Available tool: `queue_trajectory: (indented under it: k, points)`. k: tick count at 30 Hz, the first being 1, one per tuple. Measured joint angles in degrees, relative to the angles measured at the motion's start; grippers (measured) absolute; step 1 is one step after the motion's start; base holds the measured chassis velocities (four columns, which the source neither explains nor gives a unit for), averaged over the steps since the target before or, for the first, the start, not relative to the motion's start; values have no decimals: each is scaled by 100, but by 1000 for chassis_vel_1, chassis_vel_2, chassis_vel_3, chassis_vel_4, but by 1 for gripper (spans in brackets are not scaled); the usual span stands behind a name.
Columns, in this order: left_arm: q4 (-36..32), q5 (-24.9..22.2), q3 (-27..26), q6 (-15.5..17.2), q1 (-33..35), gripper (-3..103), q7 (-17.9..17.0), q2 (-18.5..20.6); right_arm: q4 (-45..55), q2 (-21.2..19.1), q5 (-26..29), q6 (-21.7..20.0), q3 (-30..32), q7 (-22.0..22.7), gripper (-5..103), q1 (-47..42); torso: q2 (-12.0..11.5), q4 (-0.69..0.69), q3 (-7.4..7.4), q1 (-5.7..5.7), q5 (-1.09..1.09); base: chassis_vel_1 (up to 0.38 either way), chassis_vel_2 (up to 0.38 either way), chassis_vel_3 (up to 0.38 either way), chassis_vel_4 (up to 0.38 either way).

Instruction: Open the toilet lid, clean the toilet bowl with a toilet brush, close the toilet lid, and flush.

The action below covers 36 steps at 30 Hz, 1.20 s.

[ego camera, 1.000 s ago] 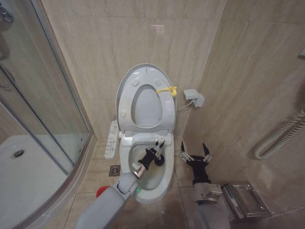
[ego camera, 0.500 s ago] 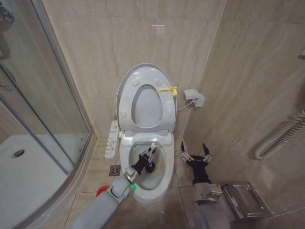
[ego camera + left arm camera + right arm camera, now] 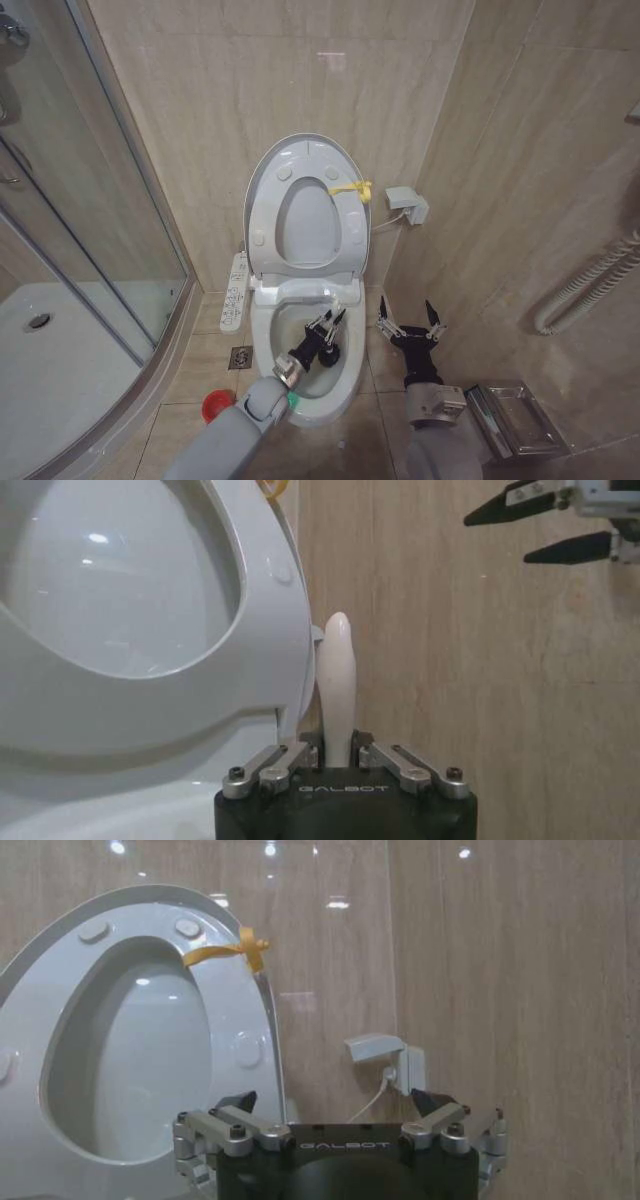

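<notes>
Left gripper (image 3: pixel 328 321) is clenched on the toilet brush (image 3: pixel 336 682), its thin white handle pinched low between the fingers, and my left arm reaches down over the toilet bowl (image 3: pixel 345 375). I judge the brush light and stiff, a bit slick, so holding near the handle's base suits scrubbing. Its head is down in the bowl; I can see it clearly. Toilet lid (image 3: pixel 300 160) stands raised against the wall. Right gripper (image 3: pixel 410 322) hangs spread beside the bowl, idle.
</notes>
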Motion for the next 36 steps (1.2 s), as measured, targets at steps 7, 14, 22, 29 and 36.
queue_trajectory:
  k: [7,14,22,29,36]
  points:
    - [-129,115,-379,-16,223,17,10,217,0,0,0,0,0,0,100,0,0,-3,0,0,-1,0,0,0,0]
    - [-382,163,-956,-21,714,17,-1,483,0,0,0,0,0,0,100,0,0,0,0,0,-2,0,0,0,0]
    - [-605,193,-1271,-85,1093,17,6,729,0,0,0,0,0,0,100,0,0,-2,0,0,-1,0,0,0,0]
    - [-883,217,-1456,-90,1366,17,10,863,0,0,0,0,0,0,100,0,0,-2,0,0,-1,0,0,0,0]
    - [-1083,219,-1619,-185,1626,17,13,1093,0,0,0,0,0,0,100,0,0,-1,0,0,0,0,0,0,0]
